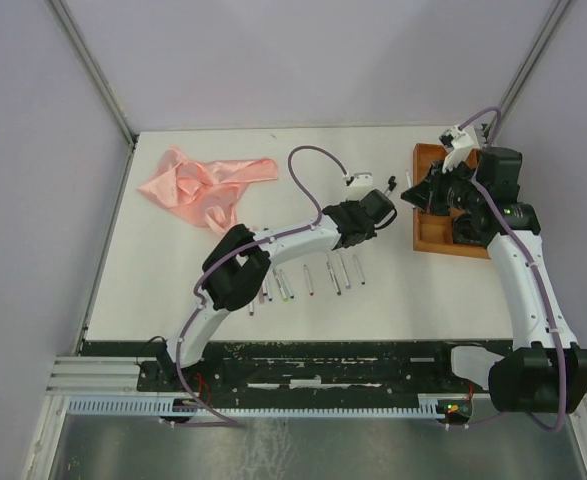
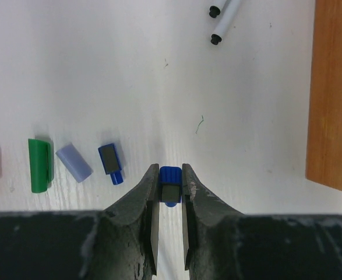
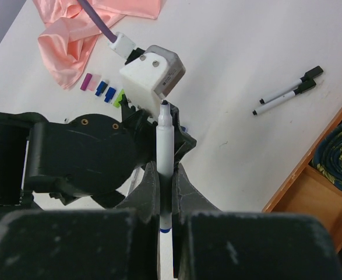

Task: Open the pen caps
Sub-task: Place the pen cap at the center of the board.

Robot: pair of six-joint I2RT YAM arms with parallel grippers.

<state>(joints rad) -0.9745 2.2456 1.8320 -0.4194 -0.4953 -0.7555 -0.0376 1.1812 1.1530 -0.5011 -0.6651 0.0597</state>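
Both clamp narrowly: left gripper [image 2: 170, 171] blue cap [image 2: 170, 177], right gripper [image 3: 165, 175] pen [image 3: 164, 140].

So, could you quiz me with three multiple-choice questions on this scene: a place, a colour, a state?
1. Where does the pink cloth lie? A far left of the table; B its near right corner; C its centre.
2. What colour cap does the left hand grip? A red; B blue; C green.
3. The pen in the right hand is: A bare-tipped; B capped on top; C lying flat.
Answers: 1A, the top view shows it there; 2B, blue shows in its grip; 3A, the dark tip is exposed.
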